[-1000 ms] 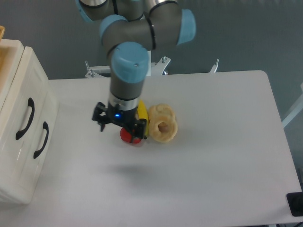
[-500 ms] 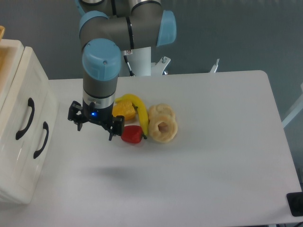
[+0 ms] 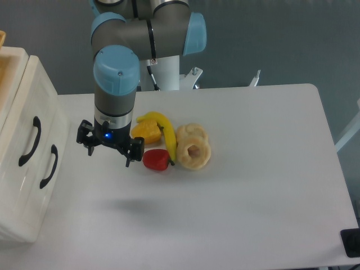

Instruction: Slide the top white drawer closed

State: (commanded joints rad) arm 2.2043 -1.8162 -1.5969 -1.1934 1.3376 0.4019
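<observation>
Pincer (image 3: pixel 109 147) spread wide, empty, hovering above counter (image 3: pixel 253 185) beside toy fruit. Top white drawer (image 3: pixel 25 121) at far left, well apart. Best approached level, meeting the front beside black handle (image 3: pixel 29 142), then pushing squarely inward.

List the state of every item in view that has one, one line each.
top white drawer: slightly out, front proud of the cabinet top, not held
lower drawer: front roughly level with the upper one
gripper: above the table, right of the drawers, holding nothing; open or shut unclear
banana: lying flat against the red fruit
</observation>
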